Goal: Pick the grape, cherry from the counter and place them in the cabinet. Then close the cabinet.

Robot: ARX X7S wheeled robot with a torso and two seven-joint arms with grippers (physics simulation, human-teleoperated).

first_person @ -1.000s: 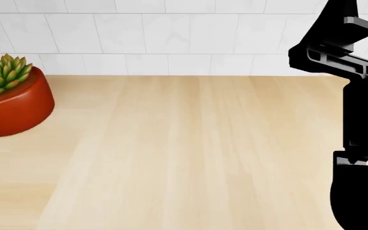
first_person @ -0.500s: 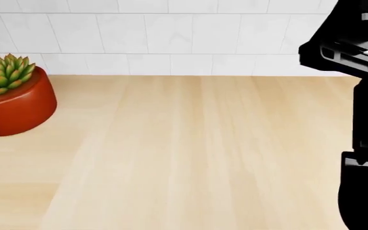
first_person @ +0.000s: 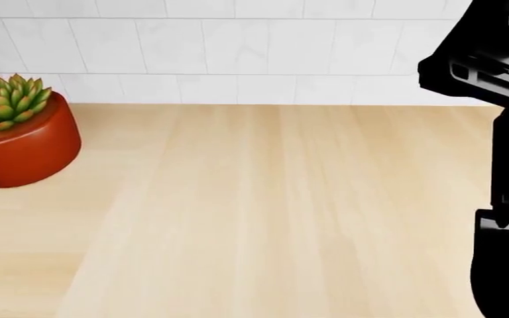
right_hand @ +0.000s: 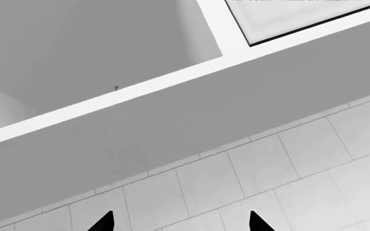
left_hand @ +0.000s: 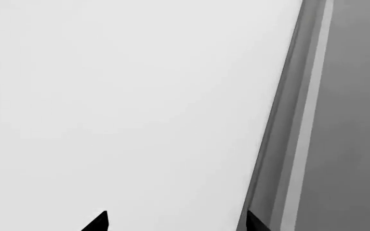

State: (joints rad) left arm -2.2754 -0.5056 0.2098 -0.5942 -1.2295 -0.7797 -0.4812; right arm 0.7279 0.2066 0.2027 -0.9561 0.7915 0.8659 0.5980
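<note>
The head camera looks down on the counter (first_person: 264, 212), a wide pale wood surface running back to a white tiled wall (first_person: 236, 53). Neither the grape nor the cherry shows in any view, so where they lie cannot be told. At about 9 o'clock in the head view a succulent (first_person: 2, 99) sits in a red pot (first_person: 24, 149), resting on the counter near the wall. The right arm (first_person: 502, 165) rises as a black mass along the 3 o'clock edge, reaching up in front of the tiles.

The right gripper (right_hand: 179, 222) shows only two dark fingertips set apart with nothing between them; it faces the open cabinet (right_hand: 101, 57), with its white frame edge, above the tiled wall. The left gripper (left_hand: 175, 222) likewise shows two separated tips, empty, pointing at a plain white panel (left_hand: 121, 96) with a grey edge beside it.
</note>
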